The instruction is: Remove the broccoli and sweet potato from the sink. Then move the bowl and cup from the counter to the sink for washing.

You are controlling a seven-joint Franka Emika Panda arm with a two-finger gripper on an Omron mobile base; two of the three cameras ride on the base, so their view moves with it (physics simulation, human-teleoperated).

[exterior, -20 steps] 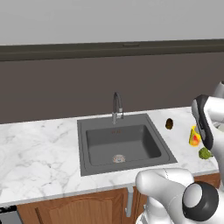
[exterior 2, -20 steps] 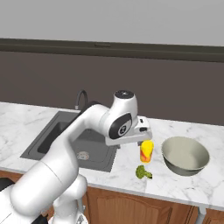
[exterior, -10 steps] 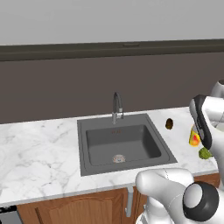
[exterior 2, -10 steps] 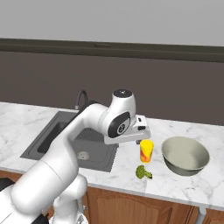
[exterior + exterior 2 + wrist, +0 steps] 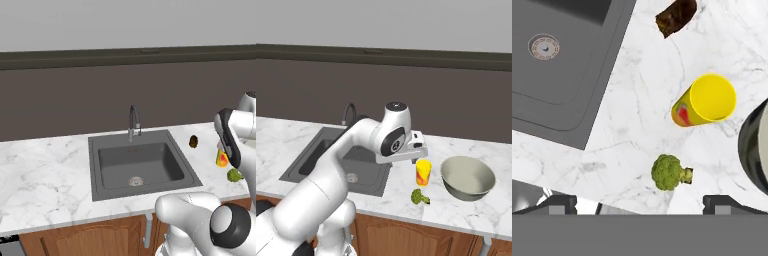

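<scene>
The sink (image 5: 150, 181) is a dark grey basin holding nothing but its drain (image 5: 135, 181). On the counter (image 5: 45, 175) to its right lie the brown sweet potato (image 5: 193, 142), the yellow cup (image 5: 221, 159) and the green broccoli (image 5: 233, 175). The grey-green bowl (image 5: 467, 177) stands right of the cup (image 5: 423, 172), and the broccoli (image 5: 418, 197) lies near the front edge. My gripper (image 5: 418, 156) hovers open above the counter by the broccoli, pointing down. In the hand view the gripper (image 5: 644, 204) frames the broccoli (image 5: 669, 172), with the cup (image 5: 704, 101), sweet potato (image 5: 676, 17) and sink (image 5: 562, 65) beyond.
A curved chrome faucet (image 5: 133, 120) rises behind the basin. A dark backsplash wall (image 5: 75, 95) runs along the back of the counter. The bowl's rim (image 5: 754, 145) shows at the right edge of the hand view. Wide bare marble stretches left of the sink.
</scene>
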